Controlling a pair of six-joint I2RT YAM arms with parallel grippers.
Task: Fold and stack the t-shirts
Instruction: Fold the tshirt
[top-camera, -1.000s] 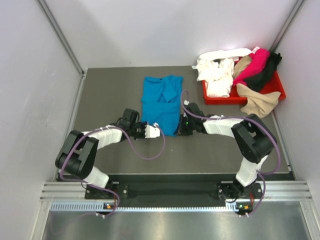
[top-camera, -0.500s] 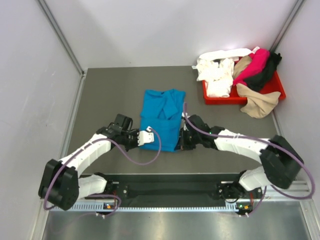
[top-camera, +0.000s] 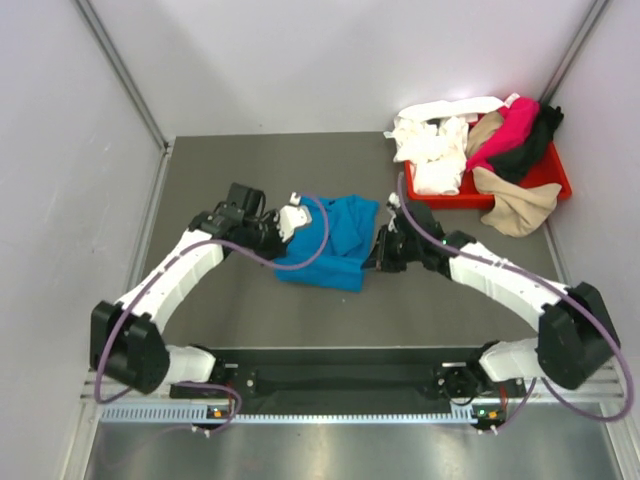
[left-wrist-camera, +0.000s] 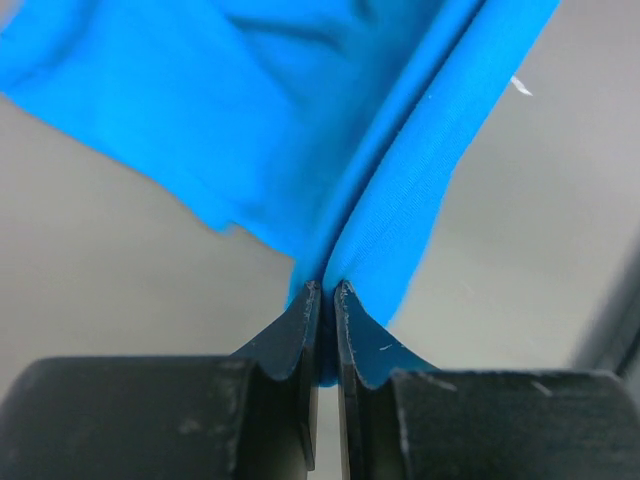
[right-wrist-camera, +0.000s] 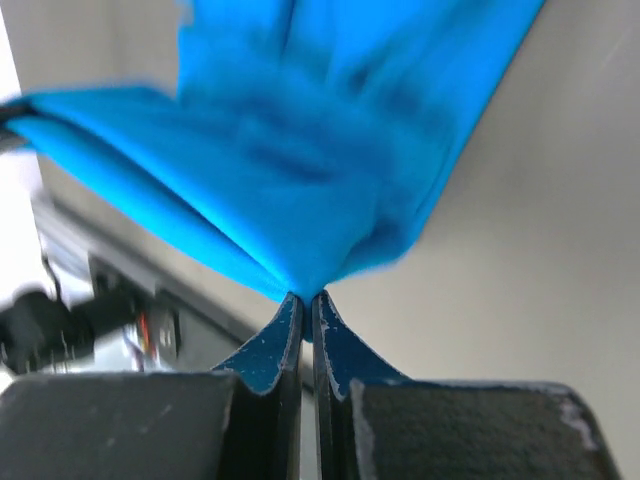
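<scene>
2 pinches: left fingers (left-wrist-camera: 290, 342) and right fingers (right-wrist-camera: 270, 350) clamp the blue t-shirt (top-camera: 340, 235).

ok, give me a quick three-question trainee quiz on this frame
1. True or false: the left tool and right tool each pinch the blue t-shirt.
2. Where is the white t-shirt? A) heaped at the red tray's left end B) spread flat mid-table C) in the left tool
3. Which colour t-shirt spills over the tray's near edge onto the table?
Key: 1 true; 2 A; 3 the tan t-shirt.
</scene>
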